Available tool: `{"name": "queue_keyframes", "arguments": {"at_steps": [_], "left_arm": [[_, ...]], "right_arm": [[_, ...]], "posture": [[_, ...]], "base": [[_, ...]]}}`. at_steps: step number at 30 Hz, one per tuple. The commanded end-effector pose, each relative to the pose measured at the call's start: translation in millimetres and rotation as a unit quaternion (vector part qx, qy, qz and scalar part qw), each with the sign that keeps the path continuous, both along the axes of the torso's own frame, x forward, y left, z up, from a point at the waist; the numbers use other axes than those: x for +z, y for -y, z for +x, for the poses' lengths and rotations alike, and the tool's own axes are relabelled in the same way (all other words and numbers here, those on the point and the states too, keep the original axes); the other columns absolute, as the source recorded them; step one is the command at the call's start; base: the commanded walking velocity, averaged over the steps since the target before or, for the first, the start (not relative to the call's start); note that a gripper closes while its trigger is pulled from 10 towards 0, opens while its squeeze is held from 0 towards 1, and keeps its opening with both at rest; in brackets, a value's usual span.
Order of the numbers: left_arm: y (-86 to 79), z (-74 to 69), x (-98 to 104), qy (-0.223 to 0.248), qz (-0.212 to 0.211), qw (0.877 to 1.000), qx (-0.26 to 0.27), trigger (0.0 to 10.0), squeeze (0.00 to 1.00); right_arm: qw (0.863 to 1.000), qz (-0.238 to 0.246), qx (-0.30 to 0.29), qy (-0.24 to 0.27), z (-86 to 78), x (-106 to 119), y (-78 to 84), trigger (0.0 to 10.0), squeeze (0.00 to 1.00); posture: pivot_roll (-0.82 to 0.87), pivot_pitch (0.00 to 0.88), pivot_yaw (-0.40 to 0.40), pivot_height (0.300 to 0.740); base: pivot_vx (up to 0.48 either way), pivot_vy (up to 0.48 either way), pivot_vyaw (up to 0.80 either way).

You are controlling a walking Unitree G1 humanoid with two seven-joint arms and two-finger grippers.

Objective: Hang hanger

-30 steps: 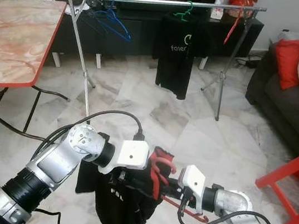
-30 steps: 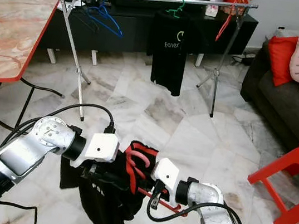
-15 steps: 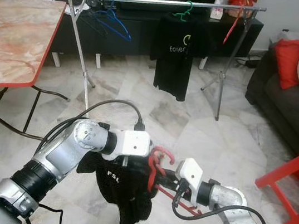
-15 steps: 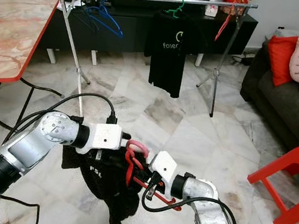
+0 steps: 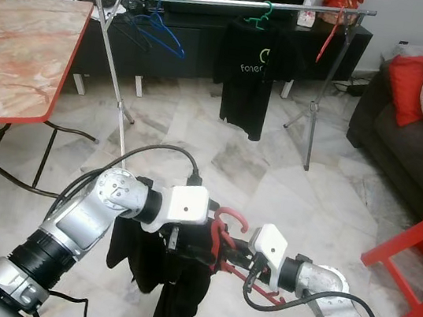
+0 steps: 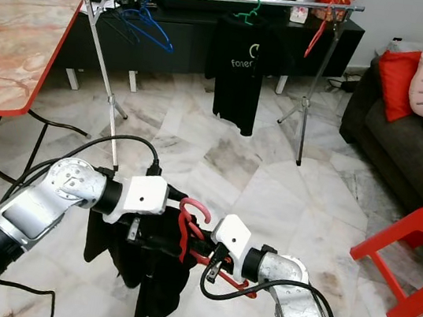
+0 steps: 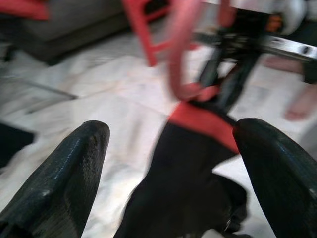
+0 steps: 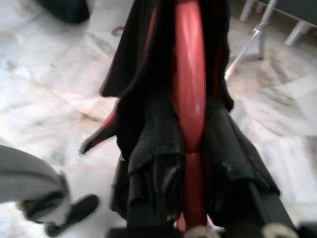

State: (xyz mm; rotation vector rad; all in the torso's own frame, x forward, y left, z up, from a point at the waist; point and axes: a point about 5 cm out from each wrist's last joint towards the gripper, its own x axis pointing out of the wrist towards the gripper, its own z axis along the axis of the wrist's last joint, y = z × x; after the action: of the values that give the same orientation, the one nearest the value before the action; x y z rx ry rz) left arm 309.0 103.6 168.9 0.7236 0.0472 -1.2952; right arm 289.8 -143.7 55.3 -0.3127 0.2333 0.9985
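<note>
Red hanger (image 5: 226, 232) clamped in right gripper (image 5: 231, 254); left gripper (image 7: 168, 163) open

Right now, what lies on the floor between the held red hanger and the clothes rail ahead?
Bare marble floor only, in the left eye view. The red hanger with its black shirt is held low; the clothes rail stands well ahead.

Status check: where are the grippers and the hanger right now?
Right gripper shut on red hanger, black garment draped on it. Left gripper open beside the garment. Clothes rail far ahead across the floor.
</note>
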Motion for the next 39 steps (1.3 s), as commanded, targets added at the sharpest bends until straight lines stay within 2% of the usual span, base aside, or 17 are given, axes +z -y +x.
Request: {"name": "queue_keyframes", "arguments": {"at_steps": [1,2,3,4,5,6,7,12,13,17,18,19,20,22,29,33,39], "left_arm": [[-2.4,3.2,6.9,0.018,-0.009,1.000,0.006,10.0,1.00],[-7.3,6.1,10.8,0.026,-0.033,0.999,0.034,10.0,1.00],[-9.7,8.1,12.7,0.035,-0.047,0.997,0.053,10.0,0.88],[-11.2,9.5,13.8,0.042,-0.057,0.995,0.065,10.0,0.88],[-13.6,10.0,12.1,0.038,-0.067,0.993,0.084,10.0,0.22],[-14.3,9.5,10.9,0.036,-0.069,0.993,0.086,10.0,0.22],[-16.6,10.7,8.7,0.049,-0.077,0.990,0.109,10.0,0.00],[-20.8,16.2,0.6,0.066,-0.121,0.972,0.189,10.0,0.00],[-21.1,19.9,-8.3,0.074,-0.126,0.960,0.239,10.0,0.00],[-17.8,24.7,-23.3,0.061,-0.154,0.933,0.319,10.0,0.00],[-17.8,24.7,-23.3,0.061,-0.154,0.933,0.319,10.0,0.00],[-13.3,25.3,-30.9,0.048,-0.178,0.914,0.362,10.0,0.00],[-13.3,25.3,-30.9,0.048,-0.178,0.914,0.362,10.0,0.00],[-6.3,24.6,-39.0,0.043,-0.197,0.893,0.403,10.0,0.00],[4.9,26.1,-49.1,0.043,-0.193,0.873,0.446,10.0,0.00],[4.4,28.5,-60.0,0.025,-0.177,0.848,0.499,10.0,0.00],[13.1,29.9,-62.0,0.024,-0.182,0.843,0.505,10.0,0.00]], "right_arm": [[1.000,0.004,-0.015,0.027,7.3,9.1,1.4,0.0,0.00],[0.998,-0.003,-0.045,0.039,12.8,10.3,4.1,0.0,0.00],[0.997,-0.003,-0.063,0.040,15.6,10.9,5.5,0.0,0.00],[0.996,-0.002,-0.075,0.040,17.4,11.2,6.4,0.0,0.00],[0.995,0.008,-0.091,0.049,20.6,14.4,6.6,0.0,0.00],[0.994,0.012,-0.097,0.054,21.7,16.0,6.4,0.0,0.00],[0.991,0.030,-0.118,0.059,25.4,19.8,5.1,0.0,0.00],[0.981,0.061,-0.162,0.083,35.8,31.6,-0.6,0.0,0.00],[0.976,0.083,-0.180,0.093,41.6,39.5,-5.0,0.0,0.00],[0.971,0.107,-0.184,0.107,48.1,50.9,-16.2,0.0,0.00],[0.971,0.107,-0.184,0.107,48.1,50.9,-16.2,0.0,0.00],[0.967,0.118,-0.192,0.118,52.0,58.1,-20.5,0.0,0.00],[0.967,0.118,-0.192,0.118,52.0,58.1,-20.5,0.0,0.00],[0.959,0.131,-0.216,0.129,57.8,66.9,-21.5,0.0,0.00],[0.955,0.136,-0.227,0.131,62.5,71.6,-21.1,0.0,0.00],[0.956,0.138,-0.226,0.130,62.8,72.3,-20.9,0.0,0.00],[0.964,0.140,-0.196,0.118,60.2,71.7,-24.8,0.0,0.00]], "posture": [[-0.04,0.000,-0.015,0.740],[-0.03,0.000,-0.018,0.740],[-0.03,0.000,-0.018,0.740],[-0.03,0.000,-0.018,0.740],[-0.03,0.000,-0.022,0.740],[-0.03,0.000,-0.022,0.740],[-0.03,0.000,-0.022,0.740],[-0.03,0.000,-0.021,0.740],[-0.03,0.000,-0.021,0.740],[-0.03,0.000,-0.018,0.740],[-0.03,0.000,-0.018,0.740],[-0.04,0.000,-0.022,0.740],[-0.04,0.000,-0.022,0.740],[-0.04,0.000,-0.025,0.740],[-0.03,0.000,-0.029,0.740],[-0.03,0.000,-0.032,0.740],[-0.03,0.000,-0.045,0.740]], "base": [[0.000,0.000,0.00],[0.000,0.000,0.00],[0.000,0.000,0.00],[0.000,0.000,0.00],[0.000,0.000,0.00],[0.000,0.000,0.00],[0.000,0.000,0.00],[0.000,0.000,0.00],[0.000,0.000,0.00],[0.000,0.000,0.00],[0.000,0.000,0.00],[0.000,0.000,0.00],[0.000,0.000,0.00],[0.000,0.000,0.00],[0.000,0.000,0.00],[0.000,0.000,0.00],[0.000,0.000,0.00]]}}
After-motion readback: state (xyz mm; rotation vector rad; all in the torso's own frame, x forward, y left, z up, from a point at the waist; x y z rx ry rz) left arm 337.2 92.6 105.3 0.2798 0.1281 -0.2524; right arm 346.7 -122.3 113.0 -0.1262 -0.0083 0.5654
